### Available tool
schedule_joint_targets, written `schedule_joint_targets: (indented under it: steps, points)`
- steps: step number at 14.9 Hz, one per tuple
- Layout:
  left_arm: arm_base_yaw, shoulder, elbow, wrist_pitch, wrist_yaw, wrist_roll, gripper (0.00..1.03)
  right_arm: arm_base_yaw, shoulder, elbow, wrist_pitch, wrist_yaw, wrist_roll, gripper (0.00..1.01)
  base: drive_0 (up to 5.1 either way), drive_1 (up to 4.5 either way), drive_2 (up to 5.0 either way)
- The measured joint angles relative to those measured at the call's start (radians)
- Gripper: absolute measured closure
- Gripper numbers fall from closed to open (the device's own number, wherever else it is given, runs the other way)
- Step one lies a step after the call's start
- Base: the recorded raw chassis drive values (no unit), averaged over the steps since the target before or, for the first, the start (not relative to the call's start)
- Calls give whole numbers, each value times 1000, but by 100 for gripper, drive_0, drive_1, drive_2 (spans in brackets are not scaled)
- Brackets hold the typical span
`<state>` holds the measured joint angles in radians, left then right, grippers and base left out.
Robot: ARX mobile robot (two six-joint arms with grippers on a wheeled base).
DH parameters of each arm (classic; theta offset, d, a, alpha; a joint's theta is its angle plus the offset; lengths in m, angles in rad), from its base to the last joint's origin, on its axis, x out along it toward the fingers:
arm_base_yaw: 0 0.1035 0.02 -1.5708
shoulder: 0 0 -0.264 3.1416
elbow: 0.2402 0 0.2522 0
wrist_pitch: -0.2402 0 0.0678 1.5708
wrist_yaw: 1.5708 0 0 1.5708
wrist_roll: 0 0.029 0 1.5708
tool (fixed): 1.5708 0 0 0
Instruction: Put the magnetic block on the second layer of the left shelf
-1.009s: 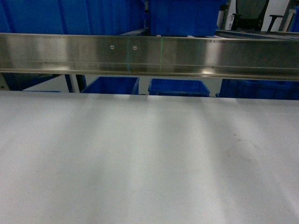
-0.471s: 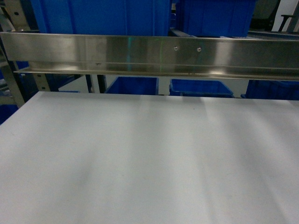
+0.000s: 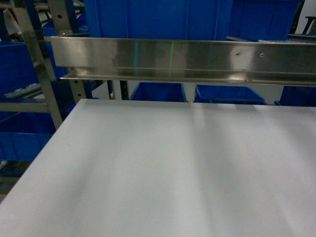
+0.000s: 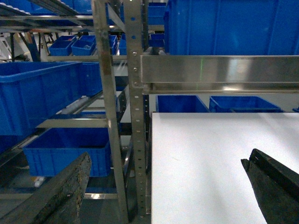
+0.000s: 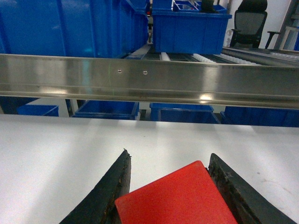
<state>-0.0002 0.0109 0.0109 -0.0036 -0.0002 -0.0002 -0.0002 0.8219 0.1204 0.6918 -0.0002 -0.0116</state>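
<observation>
The magnetic block [image 5: 177, 198], a matte red cube, sits between the dark fingers of my right gripper [image 5: 170, 155], which is shut on it above the white tabletop [image 5: 56, 154]. My left gripper [image 4: 167, 158] is open, with nothing between its widely spread fingers [image 4: 70, 186]. It hangs over the table's left edge. The left shelf [image 4: 110, 93] is a silvery rack with slanted posts and stands just left of the table. One of its tiers [image 4: 74, 123] carries a large blue crate [image 4: 37, 95]. In the head view the rack's post [image 3: 42, 74] shows at the left, and neither gripper appears there.
A stainless steel rail [image 3: 187, 59] spans the far side of the white tabletop [image 3: 163, 168], with blue crates [image 3: 158, 19] above and behind it. Another blue crate [image 4: 65, 149] sits on a lower tier of the rack. An office chair [image 5: 250, 21] stands at the far right.
The head view has swung left. The rail and tabletop have slid right in the frame, and the table's left edge and the left rack's posts have come into view.
</observation>
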Motion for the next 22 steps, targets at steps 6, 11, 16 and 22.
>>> schedule_joint_targets:
  steps: [6, 11, 16, 22]
  points:
    - [0, 0, 0, 2, 0, 0, 5, 0, 2, 0, -3, 0, 0, 58, -501, 244, 244]
    - [0, 0, 0, -1, 1, 0, 5, 0, 1, 0, 0, 0, 0, 58, -503, 242, 242]
    - [0, 0, 0, 0, 0, 0, 5, 0, 1, 0, 0, 0, 0, 58, -501, 244, 244]
    - [0, 0, 0, -1, -1, 0, 5, 0, 1, 0, 2, 0, 0, 58, -491, 252, 252]
